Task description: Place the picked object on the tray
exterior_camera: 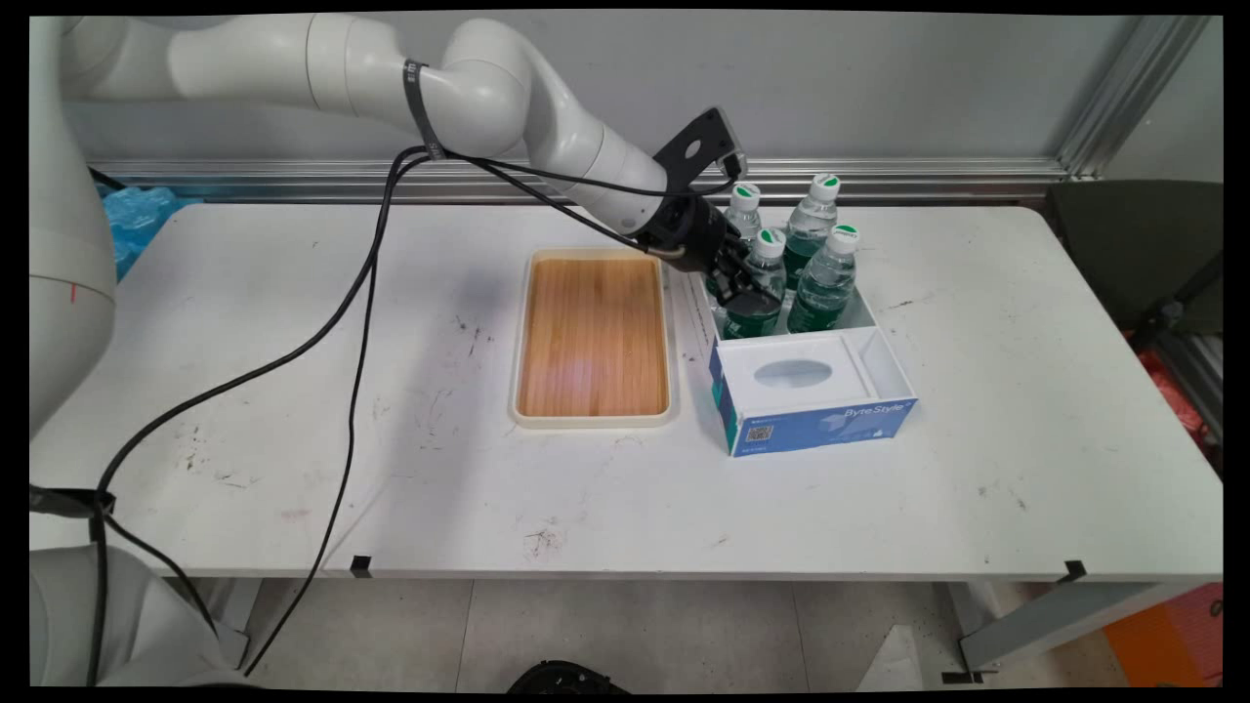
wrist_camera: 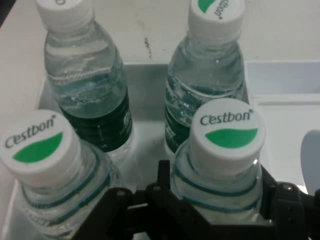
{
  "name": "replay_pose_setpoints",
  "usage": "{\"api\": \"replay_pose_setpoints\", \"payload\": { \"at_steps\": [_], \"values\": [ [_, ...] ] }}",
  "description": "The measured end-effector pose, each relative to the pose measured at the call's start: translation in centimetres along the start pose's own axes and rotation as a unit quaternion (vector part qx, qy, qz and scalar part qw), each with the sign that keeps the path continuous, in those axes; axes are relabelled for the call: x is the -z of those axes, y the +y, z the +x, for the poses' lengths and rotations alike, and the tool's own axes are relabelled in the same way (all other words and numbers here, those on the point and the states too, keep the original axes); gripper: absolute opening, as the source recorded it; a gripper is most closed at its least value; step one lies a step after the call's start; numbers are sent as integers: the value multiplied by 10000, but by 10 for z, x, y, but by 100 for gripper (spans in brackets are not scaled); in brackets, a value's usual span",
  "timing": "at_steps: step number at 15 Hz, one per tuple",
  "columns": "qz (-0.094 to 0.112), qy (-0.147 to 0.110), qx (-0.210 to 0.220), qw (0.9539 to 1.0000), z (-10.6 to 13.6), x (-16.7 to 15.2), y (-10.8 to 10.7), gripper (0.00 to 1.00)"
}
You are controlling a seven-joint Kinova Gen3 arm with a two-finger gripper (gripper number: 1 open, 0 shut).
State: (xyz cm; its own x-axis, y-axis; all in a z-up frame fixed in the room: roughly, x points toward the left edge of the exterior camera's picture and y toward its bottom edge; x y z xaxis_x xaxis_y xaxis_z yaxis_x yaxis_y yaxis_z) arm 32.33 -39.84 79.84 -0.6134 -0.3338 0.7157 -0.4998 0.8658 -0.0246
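Observation:
Several Cestbon water bottles with white-and-green caps stand in the back compartment of a blue-and-white box (exterior_camera: 830,427). My gripper (exterior_camera: 745,289) reaches into it from the left. Its fingers press both sides of the front-left bottle (exterior_camera: 765,278), which stands upright in the box. In the hand view that bottle (wrist_camera: 226,150) sits between the two black fingers (wrist_camera: 162,182) of the gripper (wrist_camera: 216,186). Another bottle (wrist_camera: 42,155) stands close on its left and two more (wrist_camera: 87,80) behind.
A wooden tray with a cream rim (exterior_camera: 592,422) lies just left of the box, with nothing on it. Black cables (exterior_camera: 361,322) hang from the arm across the table's left half. A blue bag (exterior_camera: 142,215) lies at the far left edge.

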Motion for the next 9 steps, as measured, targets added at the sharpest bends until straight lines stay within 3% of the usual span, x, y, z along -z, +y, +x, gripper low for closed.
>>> {"api": "replay_pose_setpoints", "payload": {
  "at_steps": [5,9],
  "values": [
    [15,148,41,9999,17,16,-2,0],
    [14,174,-33,9998,36,47,0,0]
  ]
}}
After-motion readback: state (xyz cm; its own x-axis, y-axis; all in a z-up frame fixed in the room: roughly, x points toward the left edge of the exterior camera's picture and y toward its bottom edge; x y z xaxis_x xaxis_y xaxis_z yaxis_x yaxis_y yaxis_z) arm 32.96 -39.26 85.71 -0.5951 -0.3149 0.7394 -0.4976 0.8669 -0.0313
